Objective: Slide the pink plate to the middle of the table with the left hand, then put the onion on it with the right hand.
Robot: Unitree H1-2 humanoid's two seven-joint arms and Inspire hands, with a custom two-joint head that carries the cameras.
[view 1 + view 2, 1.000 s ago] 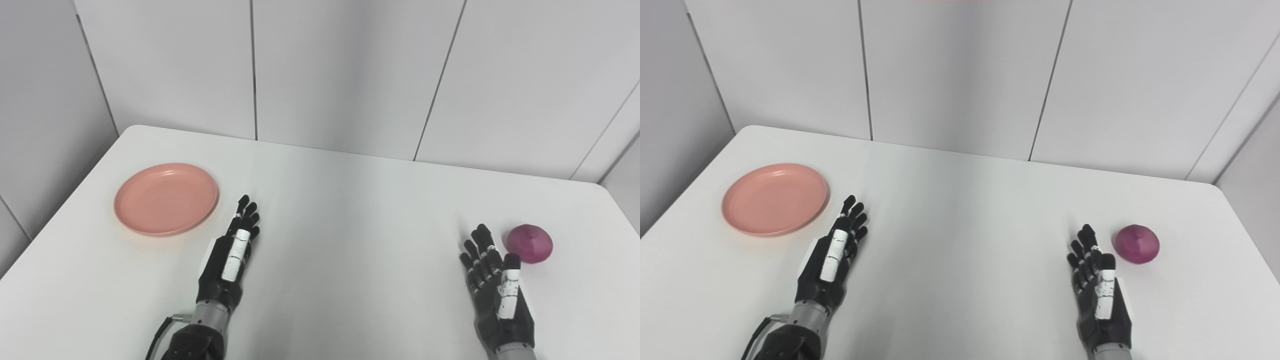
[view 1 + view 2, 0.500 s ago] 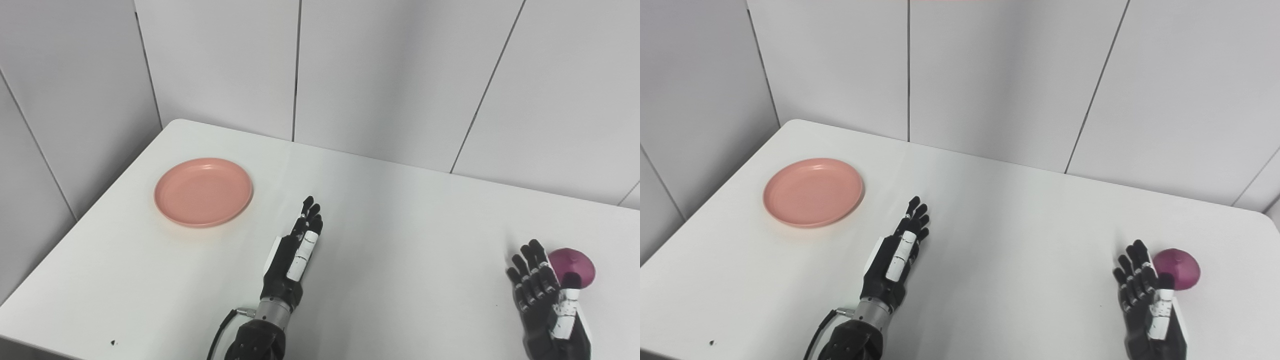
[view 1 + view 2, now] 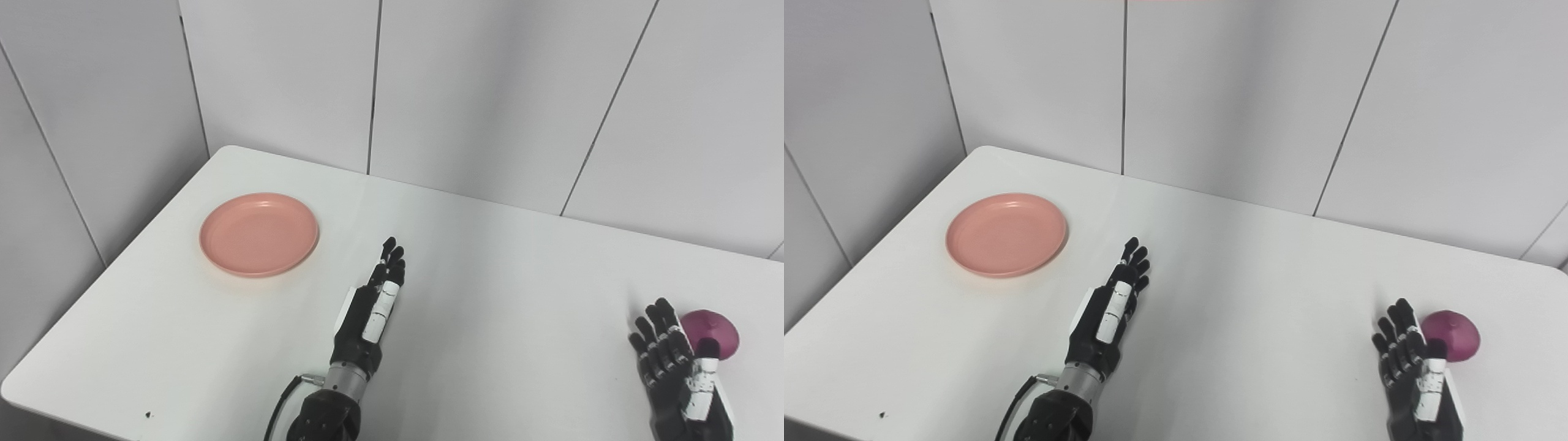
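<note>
A round pink plate (image 3: 259, 233) lies empty on the white table (image 3: 490, 269) at the far left. A purple onion (image 3: 713, 332) rests on the table at the right. My left hand (image 3: 373, 306) is open, fingers straight, resting near the table's middle, to the right of the plate and apart from it. My right hand (image 3: 674, 367) is open at the lower right, just left of the onion, with the thumb in front of the onion's lower left side. It holds nothing.
Grey wall panels (image 3: 429, 92) stand behind the table. The table's left edge (image 3: 104, 269) runs close to the plate. A small dark speck (image 3: 147, 414) lies near the front left corner. A cable (image 3: 282, 398) loops at my left wrist.
The camera has turned left, so the whole scene has shifted right in the picture. The plate and onion stay where they were on the table. Both hands stay open.
</note>
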